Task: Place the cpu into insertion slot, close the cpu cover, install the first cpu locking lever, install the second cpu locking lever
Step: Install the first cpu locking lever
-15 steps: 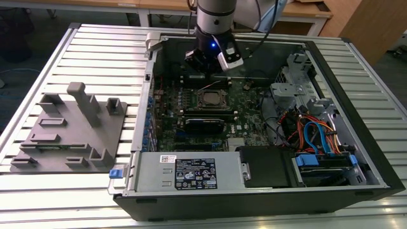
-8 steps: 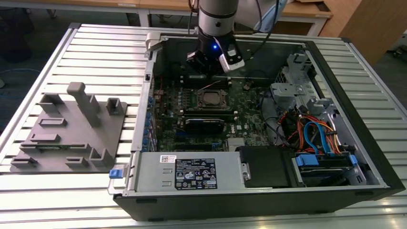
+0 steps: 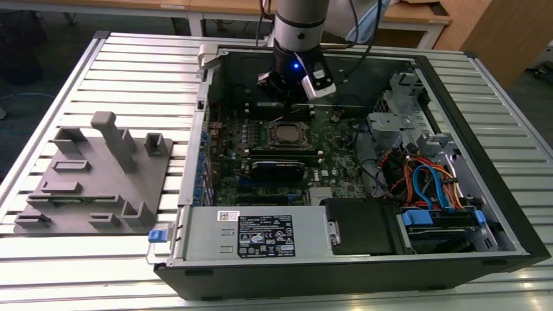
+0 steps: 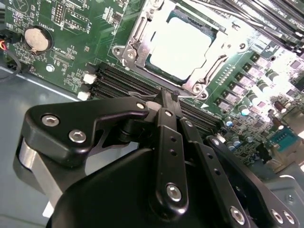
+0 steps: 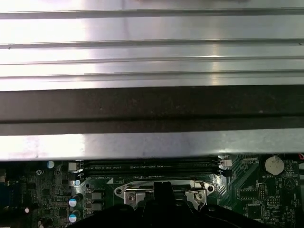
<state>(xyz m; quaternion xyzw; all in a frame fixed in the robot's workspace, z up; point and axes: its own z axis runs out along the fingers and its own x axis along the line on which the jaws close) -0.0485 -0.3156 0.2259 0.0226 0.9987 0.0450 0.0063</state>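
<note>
Table (image 3: 129, 58): slatted metal surface that carries everything else in the exterior view.
Computer case (image 3: 484, 149): black tower on its side with its side panel off, taking up the table's half at the exterior view's right and reaching close to the near and far edges.
Moulded fixture (image 3: 95, 175): grey plate with raised posts and pockets, lying by the table's edge at the exterior view's left, just beside the case.
Power-supply box (image 3: 259, 236): grey and labelled, along the case's near wall.
Circuit board (image 3: 233, 149): green, flat on the case floor, between the power-supply box and the far wall.
Arm (image 3: 298, 26): comes down from above into the far part of the case.
Gripper (image 4: 166, 97): fingers drawn together with nothing seen between them; the tips are down at one edge of the socket, over the long black memory slots (image 4: 123, 80).
Insertion slot (image 3: 272, 136): mid-board, nearer the board's far edge than the power-supply box.
Cpu cover (image 4: 134, 42): silvery frame lying flat over the slot, its window around the chip.
Cpu (image 4: 178, 47): seated in the slot, pale metal top showing through the cover's window.
Coin cell (image 4: 37, 39): round and silver, flat in its holder near a board corner, well apart from the slot.
</note>
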